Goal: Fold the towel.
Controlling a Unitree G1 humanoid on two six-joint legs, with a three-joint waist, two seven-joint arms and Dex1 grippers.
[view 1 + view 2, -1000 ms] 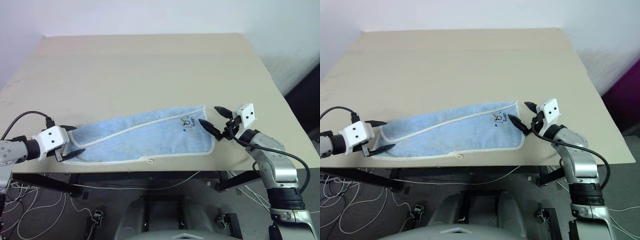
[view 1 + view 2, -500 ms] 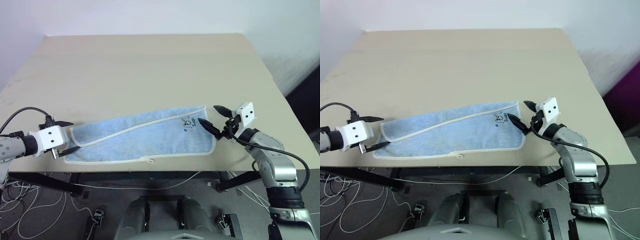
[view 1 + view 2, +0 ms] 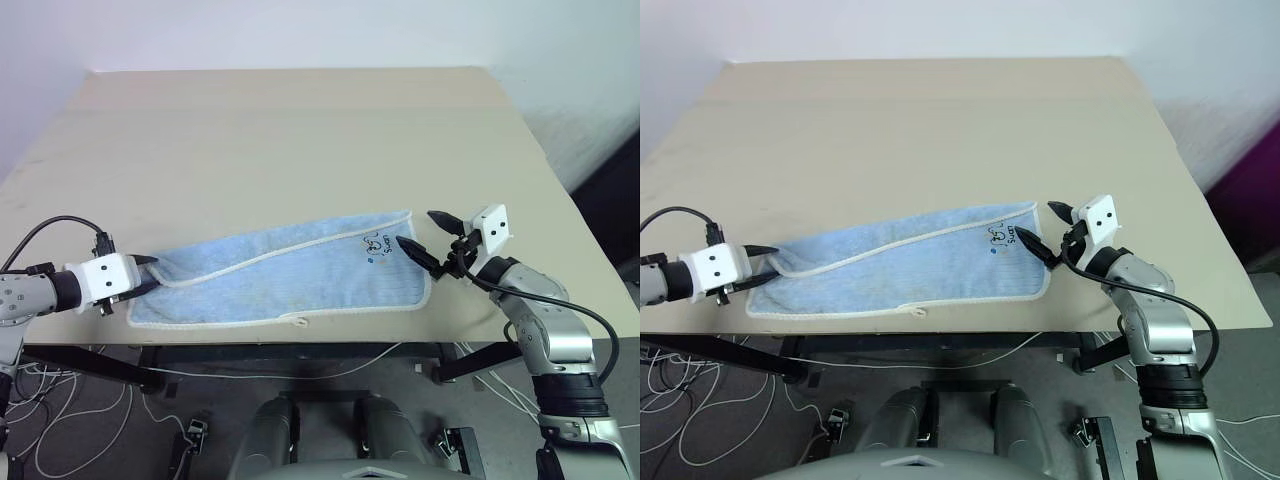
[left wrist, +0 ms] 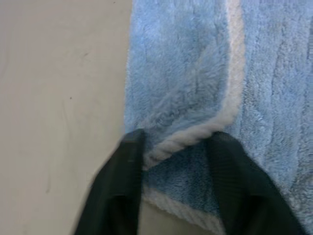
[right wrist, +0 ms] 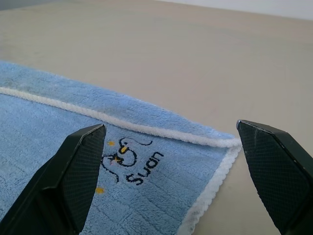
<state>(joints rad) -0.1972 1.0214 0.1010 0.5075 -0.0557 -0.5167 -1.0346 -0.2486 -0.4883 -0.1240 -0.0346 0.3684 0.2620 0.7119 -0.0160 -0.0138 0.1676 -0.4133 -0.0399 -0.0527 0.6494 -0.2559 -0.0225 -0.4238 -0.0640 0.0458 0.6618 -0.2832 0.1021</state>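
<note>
The towel (image 4: 195,88) lies on the beige table (image 4: 58,98). The two black fingers (image 4: 120,191) of the left gripper (image 4: 178,147) stand on either side of a raised fold of the towel with white piped edging (image 4: 195,139), closing on it at the towel's edge.

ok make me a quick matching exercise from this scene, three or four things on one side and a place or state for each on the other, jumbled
Things:
1. left pincer
2. right pincer
3. towel
4. cartoon print

Places or states:
A. spread along the near edge of the table, one layer folded over another
B. wide open at the towel's end, gripping nothing
C. on the towel, at the end by the right pincer
D. closing on the folded white-piped edge at the towel's other end

Pairs: 1-D, 2-B, 3-A, 4-C
</note>
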